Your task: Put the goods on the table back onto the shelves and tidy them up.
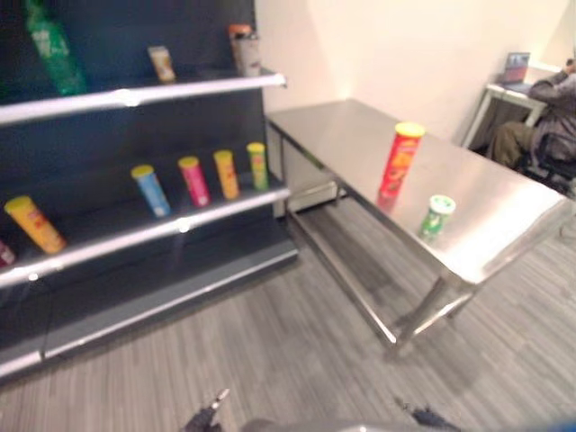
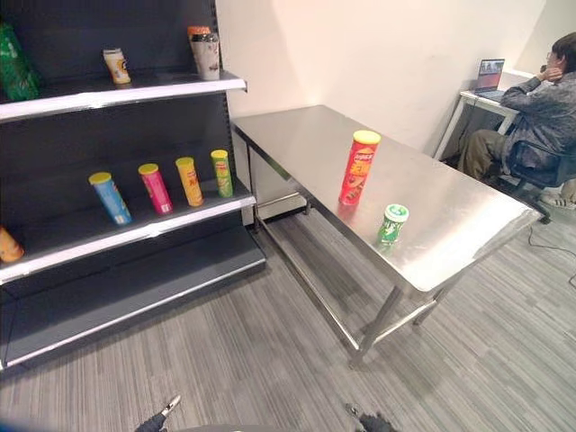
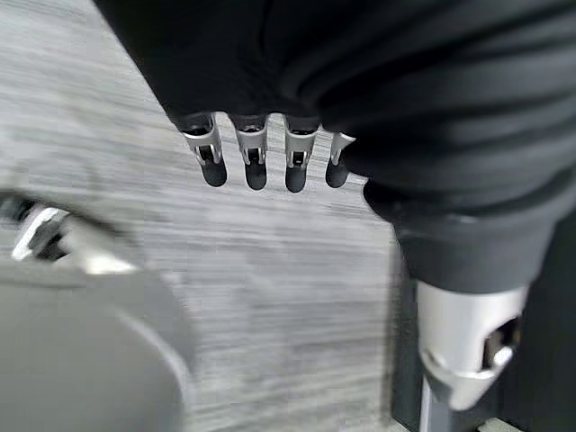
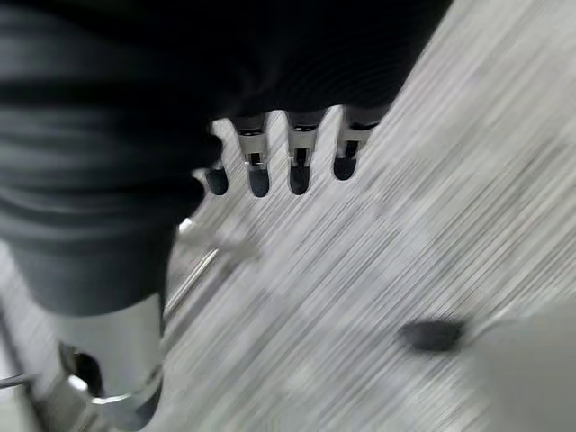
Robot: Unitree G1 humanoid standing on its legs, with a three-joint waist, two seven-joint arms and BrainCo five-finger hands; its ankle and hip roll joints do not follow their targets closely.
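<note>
A tall red can (image 2: 358, 168) stands upright on the steel table (image 2: 468, 202), with a short green can (image 2: 391, 224) near it toward the table's front corner. To the left is the dark shelf unit (image 2: 135, 236). Its middle shelf carries a row of tilted tubes: blue (image 2: 110, 198), pink (image 2: 155, 188), orange (image 2: 188, 181) and yellow-green (image 2: 220, 173). Another orange tube (image 1: 34, 224) lies further left. My left hand (image 3: 255, 153) and my right hand (image 4: 299, 162) hang over the grey floor, fingers straight and holding nothing, far from the table.
The top shelf holds a green bottle (image 2: 16, 63), a small cup (image 2: 115, 66) and a can (image 2: 205, 52). A person (image 2: 540, 108) sits at a desk with a laptop (image 2: 490, 76) past the table's far right end. Grey floor lies between shelves and table.
</note>
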